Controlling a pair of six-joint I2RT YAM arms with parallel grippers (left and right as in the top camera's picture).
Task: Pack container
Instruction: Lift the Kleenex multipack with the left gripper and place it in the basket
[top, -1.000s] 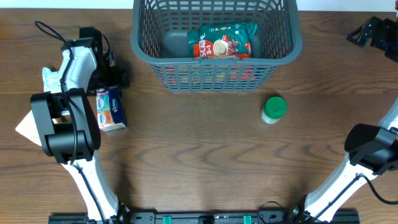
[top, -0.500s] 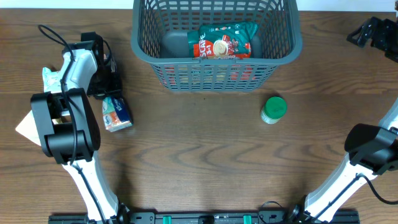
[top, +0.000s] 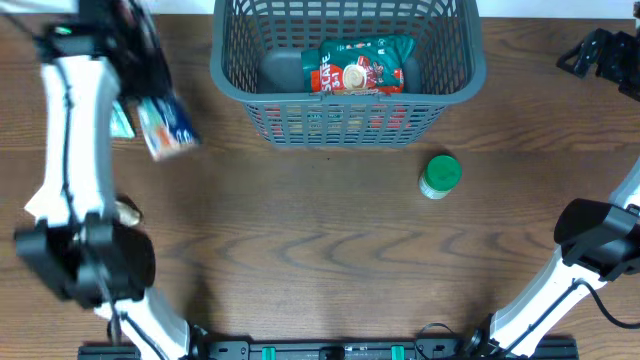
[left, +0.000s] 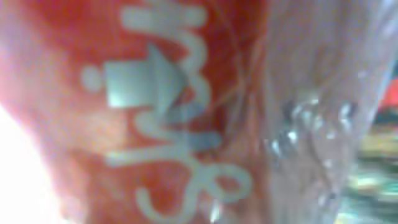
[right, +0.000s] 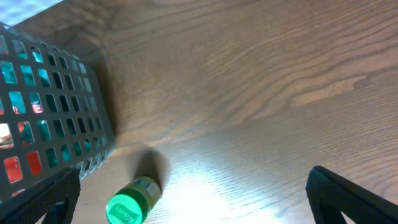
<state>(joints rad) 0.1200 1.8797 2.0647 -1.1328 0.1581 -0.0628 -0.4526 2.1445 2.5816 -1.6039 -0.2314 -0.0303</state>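
The container (top: 476, 72), a dark grey slotted basket, stands at the back centre with a red-and-green snack bag (top: 360, 64) inside. My left gripper (top: 148, 84) is raised left of it and shut on a tissue pack (top: 168, 126), which hangs blurred above the table. In the left wrist view a red wrapper with white lettering (left: 155, 112) fills the frame and hides the fingers. My right gripper (top: 598, 50) stands open at the far right, with nothing between its fingers (right: 193, 183). A green-lidded jar (top: 440, 175) lies on the table before the basket, and this jar (right: 132, 202) also shows in the right wrist view.
The basket's left part is empty. A teal-and-white packet (top: 120, 118) sits at the left behind the raised pack. A small beige thing (top: 128, 212) and a pale triangular piece (top: 36, 206) lie near the left arm's base. The basket's wall (right: 56, 112) edges the right wrist view.
My left gripper has shut on the tissue pack and lifted it off the table, up and toward the back. The right arm has not moved.
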